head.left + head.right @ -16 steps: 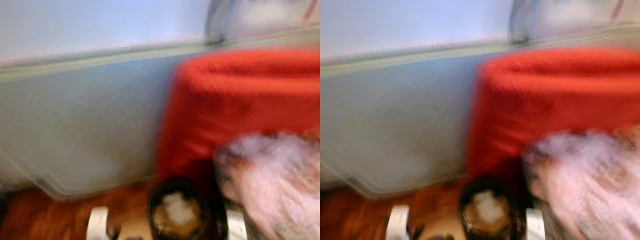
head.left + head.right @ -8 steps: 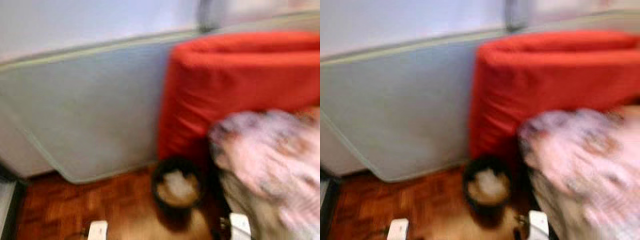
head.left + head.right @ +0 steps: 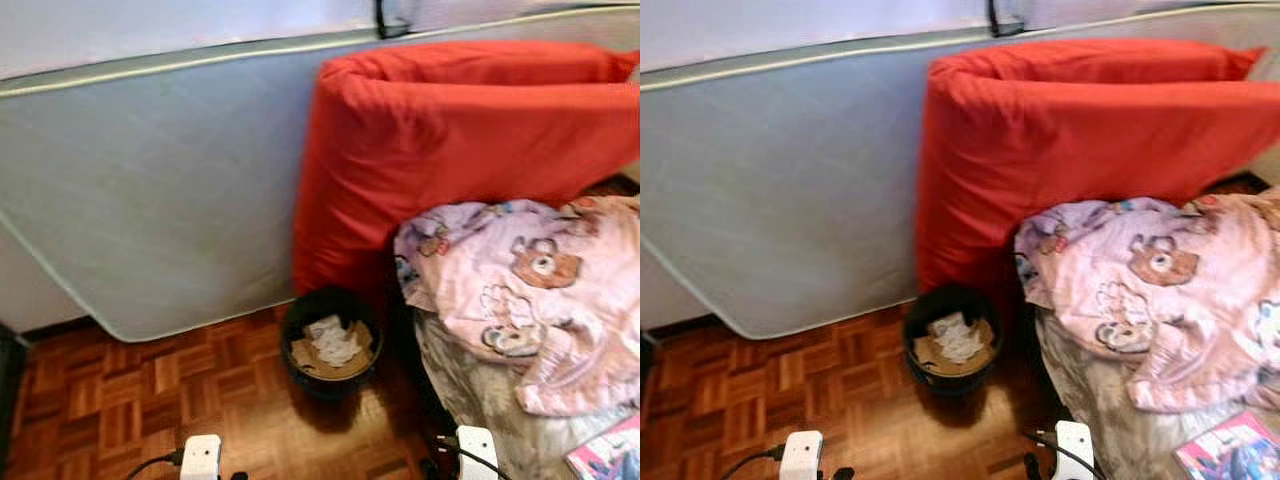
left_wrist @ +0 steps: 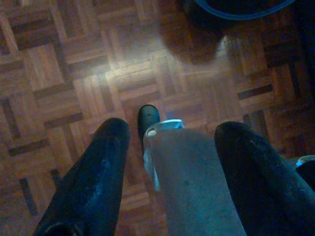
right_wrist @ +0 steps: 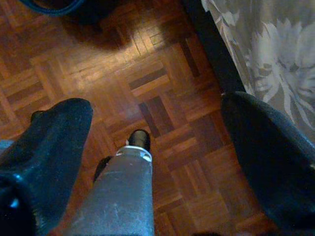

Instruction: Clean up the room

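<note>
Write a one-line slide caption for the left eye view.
Black wastebasket holding crumpled paper stands on parquet floor beside a red cushion, pink teddy-bear blanket and upright grey mattress.

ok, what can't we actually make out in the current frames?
- Bin: what lies under the paper on top is hidden, head views.
- Magazine: cut off by the frame's corner, cover too small to read.
- Bed surface: covered by the pink blanket.
- Behind the red cushion: blocked from view.
- Left wrist view: dark; bin rim cut by the edge.
</note>
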`<state>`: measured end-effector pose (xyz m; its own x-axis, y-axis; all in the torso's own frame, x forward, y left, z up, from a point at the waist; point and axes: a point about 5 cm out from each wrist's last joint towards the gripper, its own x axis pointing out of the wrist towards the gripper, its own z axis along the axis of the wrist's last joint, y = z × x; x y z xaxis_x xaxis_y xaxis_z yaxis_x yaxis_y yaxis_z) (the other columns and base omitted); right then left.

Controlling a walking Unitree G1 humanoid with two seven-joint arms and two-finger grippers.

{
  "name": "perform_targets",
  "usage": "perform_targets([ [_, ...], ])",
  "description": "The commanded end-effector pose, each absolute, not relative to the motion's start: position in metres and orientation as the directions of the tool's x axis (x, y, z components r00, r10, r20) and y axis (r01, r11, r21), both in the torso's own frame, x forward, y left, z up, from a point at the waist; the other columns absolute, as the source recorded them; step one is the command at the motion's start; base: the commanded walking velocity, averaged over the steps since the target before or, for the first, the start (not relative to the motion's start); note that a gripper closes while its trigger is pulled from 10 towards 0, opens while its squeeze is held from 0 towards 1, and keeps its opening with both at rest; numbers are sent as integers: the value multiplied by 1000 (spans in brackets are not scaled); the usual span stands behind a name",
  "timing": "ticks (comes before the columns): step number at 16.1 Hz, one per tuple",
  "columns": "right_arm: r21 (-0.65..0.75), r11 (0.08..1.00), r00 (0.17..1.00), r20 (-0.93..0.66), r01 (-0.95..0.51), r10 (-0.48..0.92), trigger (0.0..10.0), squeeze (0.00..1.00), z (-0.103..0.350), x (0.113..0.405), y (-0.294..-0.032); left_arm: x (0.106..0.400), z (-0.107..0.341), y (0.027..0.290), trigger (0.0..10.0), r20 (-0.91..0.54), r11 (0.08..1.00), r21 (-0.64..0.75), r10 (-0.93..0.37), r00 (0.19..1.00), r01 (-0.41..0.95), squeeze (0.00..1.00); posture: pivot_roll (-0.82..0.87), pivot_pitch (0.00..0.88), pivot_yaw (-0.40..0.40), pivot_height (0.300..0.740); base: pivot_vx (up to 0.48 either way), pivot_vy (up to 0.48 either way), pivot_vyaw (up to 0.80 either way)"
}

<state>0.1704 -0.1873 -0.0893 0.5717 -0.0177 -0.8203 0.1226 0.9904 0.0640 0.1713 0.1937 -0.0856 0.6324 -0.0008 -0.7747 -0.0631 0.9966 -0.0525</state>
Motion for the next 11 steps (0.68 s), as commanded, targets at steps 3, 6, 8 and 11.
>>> perform_targets([
  [3,66,990,550,-835,125,-14,10000,0,-92,166,-184,161,-89,202,10000,-797,996,-43,10,604,-73,0,49,110,-28,740,0,0,0],
  [6,71,990,542,-840,119,-4,10000,0,-93,164,-184,158,-90,204,10000,-801,996,-36,16,599,-76,0,54,104,-31,740,0,0,-681],
  [8,69,992,537,-844,107,1,10000,0,-93,163,-184,157,-90,203,10000,-803,997,-37,11,596,-69,0,56,102,-32,740,0,0,-775],
  [11,70,992,535,-845,107,2,10000,0,-93,163,-183,159,-90,203,10000,-801,999,-6,16,598,-34,0,55,92,-27,740,0,-201,-775],
])
